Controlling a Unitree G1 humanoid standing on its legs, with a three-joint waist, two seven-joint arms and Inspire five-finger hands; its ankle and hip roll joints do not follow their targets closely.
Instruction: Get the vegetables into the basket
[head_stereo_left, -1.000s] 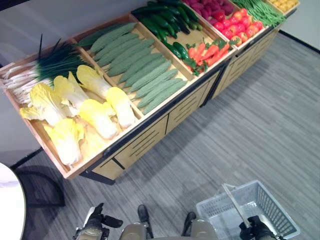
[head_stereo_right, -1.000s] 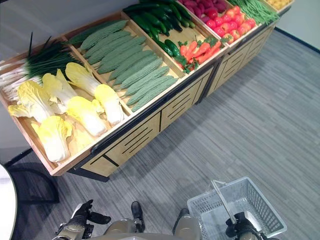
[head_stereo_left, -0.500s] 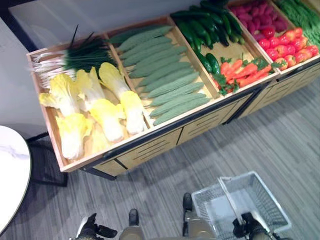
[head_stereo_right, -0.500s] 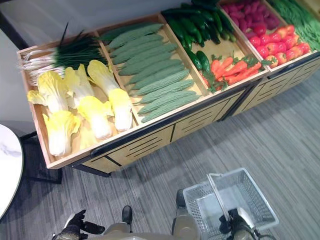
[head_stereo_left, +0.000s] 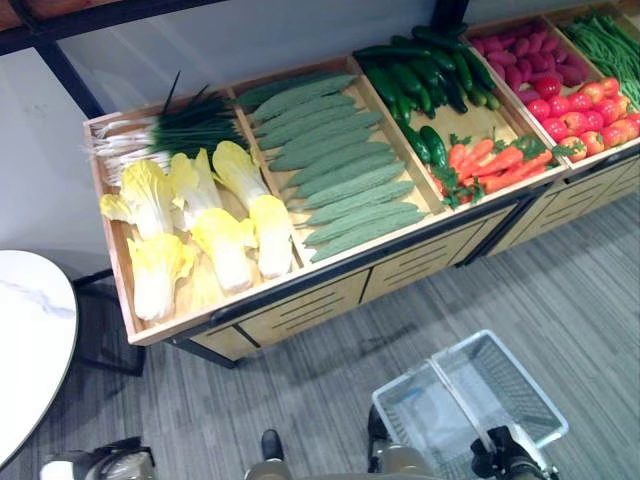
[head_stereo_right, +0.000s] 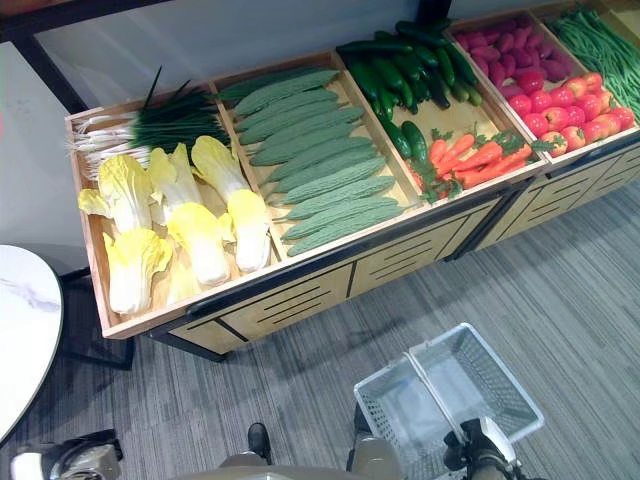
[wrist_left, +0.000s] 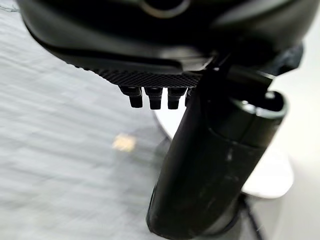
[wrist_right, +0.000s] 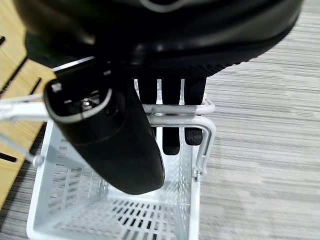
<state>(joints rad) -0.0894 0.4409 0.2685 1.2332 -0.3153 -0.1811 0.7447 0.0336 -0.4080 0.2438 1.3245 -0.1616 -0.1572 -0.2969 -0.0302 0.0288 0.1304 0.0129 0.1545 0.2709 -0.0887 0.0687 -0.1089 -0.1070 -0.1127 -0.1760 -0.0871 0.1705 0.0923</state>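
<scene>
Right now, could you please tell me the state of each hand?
Left hand: open, holding nothing.
Right hand: shut on the basket handle.

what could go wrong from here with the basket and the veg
The white plastic basket hangs from its thin handle in the right hand; it could swing or tip once weighted on one side. It is also empty and sits low, well apart from the wooden produce stand, so a dropped yellow napa cabbage might miss it. The left hand is on the move.
</scene>
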